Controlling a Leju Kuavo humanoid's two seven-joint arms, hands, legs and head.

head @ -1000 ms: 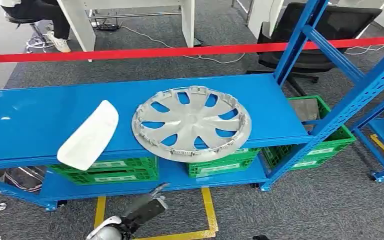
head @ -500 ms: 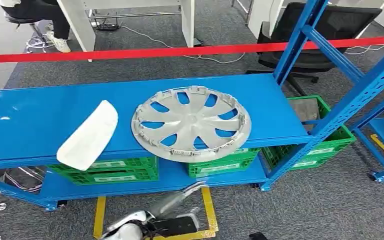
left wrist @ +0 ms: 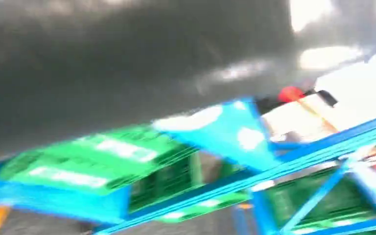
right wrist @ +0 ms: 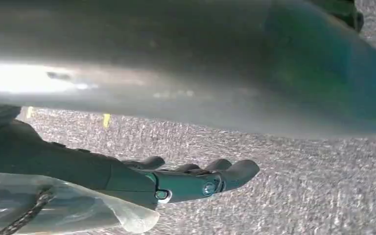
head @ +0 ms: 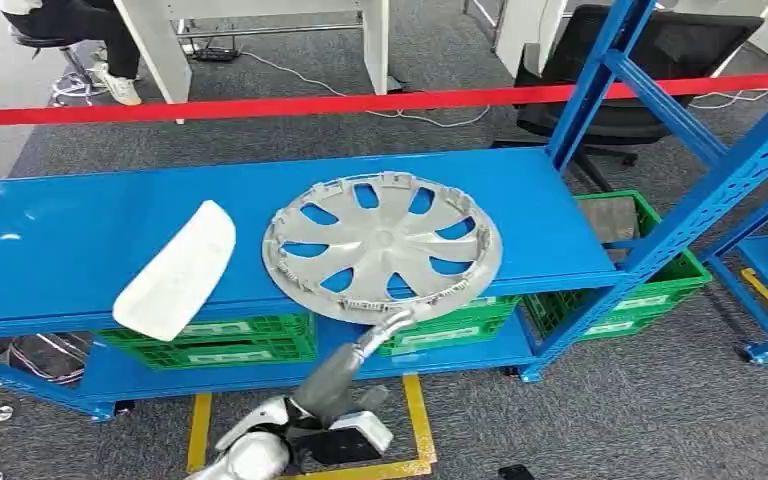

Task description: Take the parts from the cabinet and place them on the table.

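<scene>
- I see my left hand (head: 380, 330) reaching toward the shelf (head: 80, 240) edge; its fingers are blurred, state unclear.
- My right hand (right wrist: 196, 178) holds nothing, fingers extended, over carpet.
- Just above the left hand the hubcap (head: 382, 246) lies flat; up-left of it the white panel (head: 177, 270) runs diagonally, overhanging the edge.

The hubcap (head: 382, 247) is a round silver-grey wheel cover with curved spokes, blue showing through the gaps between them, and small clips around its rim. It lies flat on the blue shelf (head: 80, 235), its near edge hanging a little over the shelf's front lip. The left hand (head: 385, 325) is just below and in front of that near edge, close to it; whether they touch cannot be told. The white panel (head: 177, 271) is a smooth, elongated curved piece lying aslant on the same shelf, well off to the hand's left, one end over the front lip.
</scene>
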